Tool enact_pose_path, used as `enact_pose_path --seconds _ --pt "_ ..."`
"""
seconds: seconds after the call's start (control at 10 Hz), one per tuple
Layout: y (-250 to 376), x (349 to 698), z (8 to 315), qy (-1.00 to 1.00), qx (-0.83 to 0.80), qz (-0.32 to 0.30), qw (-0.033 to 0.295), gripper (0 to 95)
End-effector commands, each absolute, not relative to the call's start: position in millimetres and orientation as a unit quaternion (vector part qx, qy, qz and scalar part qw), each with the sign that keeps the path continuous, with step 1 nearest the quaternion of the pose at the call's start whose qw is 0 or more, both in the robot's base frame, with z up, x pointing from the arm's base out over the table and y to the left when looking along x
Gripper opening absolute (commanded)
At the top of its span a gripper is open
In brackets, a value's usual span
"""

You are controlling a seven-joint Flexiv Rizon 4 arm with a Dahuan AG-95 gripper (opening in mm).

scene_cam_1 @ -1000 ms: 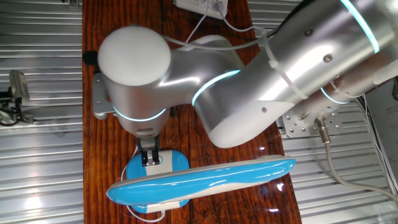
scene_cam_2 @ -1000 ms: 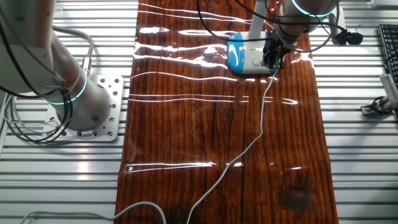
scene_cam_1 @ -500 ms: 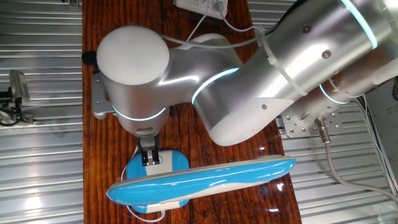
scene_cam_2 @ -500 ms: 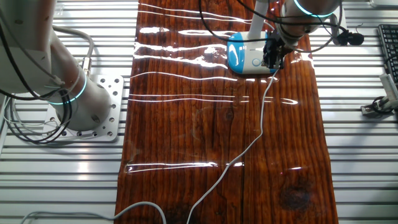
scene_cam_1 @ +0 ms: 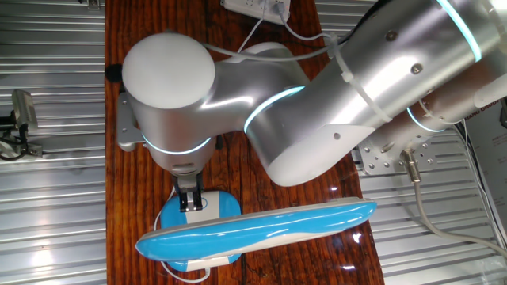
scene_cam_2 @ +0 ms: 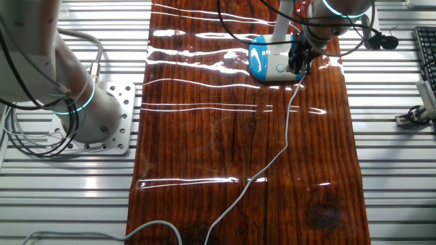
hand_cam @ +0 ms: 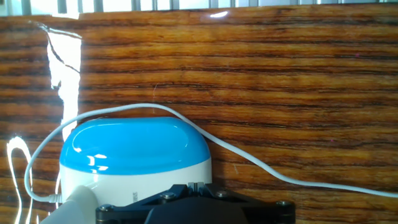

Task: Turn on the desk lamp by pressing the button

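Observation:
The desk lamp has a long glossy blue and white head (scene_cam_1: 261,229) lying across the front of one fixed view. Its rounded blue and white base (scene_cam_1: 212,204) sits behind the head. The base also shows in the other fixed view (scene_cam_2: 268,64) and in the hand view (hand_cam: 134,149). My gripper (scene_cam_1: 190,204) points straight down, and its fingertips hover above the white top of the base. In the hand view the gripper (hand_cam: 196,185) has its two fingertips touching each other, so it is shut and holds nothing. The button is visible beside the fingers.
The lamp's thin white cord (scene_cam_2: 286,129) runs from the base down the wooden table (scene_cam_2: 204,136) and off its near edge. A white power strip (scene_cam_1: 257,8) lies at the table's far end. The arm's mounting plate (scene_cam_2: 112,116) stands left of the table.

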State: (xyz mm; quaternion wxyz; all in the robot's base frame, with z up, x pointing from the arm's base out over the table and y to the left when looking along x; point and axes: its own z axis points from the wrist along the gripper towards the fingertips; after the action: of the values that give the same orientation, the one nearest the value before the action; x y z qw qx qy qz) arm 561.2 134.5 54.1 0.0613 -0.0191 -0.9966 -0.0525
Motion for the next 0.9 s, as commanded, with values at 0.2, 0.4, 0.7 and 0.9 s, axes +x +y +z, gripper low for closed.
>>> enact_pose_path --seconds 0.2,0.4,0.7,0.9 --pt "139.5 554.2 59.4 -0.996 -0.035 -0.052 0.065 0.0" --pt "140.2 546.3 57.2 -0.996 -0.035 -0.053 0.058 0.0" --pt "142.1 540.1 52.3 -0.997 -0.036 -0.054 0.050 0.0" --pt "146.8 538.7 47.8 -0.997 -0.041 -0.053 0.049 0.0"
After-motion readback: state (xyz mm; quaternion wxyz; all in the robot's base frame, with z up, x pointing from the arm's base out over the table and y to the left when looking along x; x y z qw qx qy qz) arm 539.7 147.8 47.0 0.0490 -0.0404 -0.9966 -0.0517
